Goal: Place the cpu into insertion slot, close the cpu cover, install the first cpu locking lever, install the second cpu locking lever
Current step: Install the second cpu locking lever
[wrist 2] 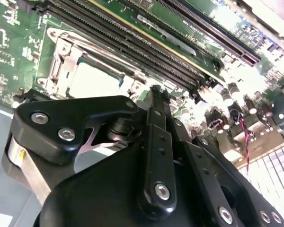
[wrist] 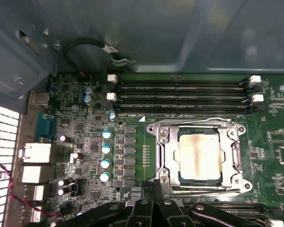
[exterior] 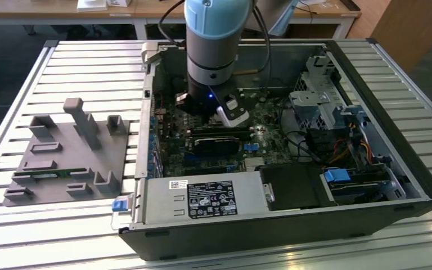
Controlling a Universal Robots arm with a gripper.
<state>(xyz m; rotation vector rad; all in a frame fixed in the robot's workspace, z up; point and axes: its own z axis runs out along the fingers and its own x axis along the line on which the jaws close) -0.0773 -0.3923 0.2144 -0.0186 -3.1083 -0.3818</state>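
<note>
The robot arm reaches straight down into an open computer case on a slatted bench, its gripper poised just beside the socket on the green board. In the first wrist view the chip sits in the socket, with the cover lying flat around it, framing its pale, stained top. The gripper's black linkage cuts off the socket's near edge in the second wrist view. The jaws appear drawn together, holding nothing. In the exterior view the arm hides the socket, and a grey parts holder stands on the bench to that view's left.
</note>
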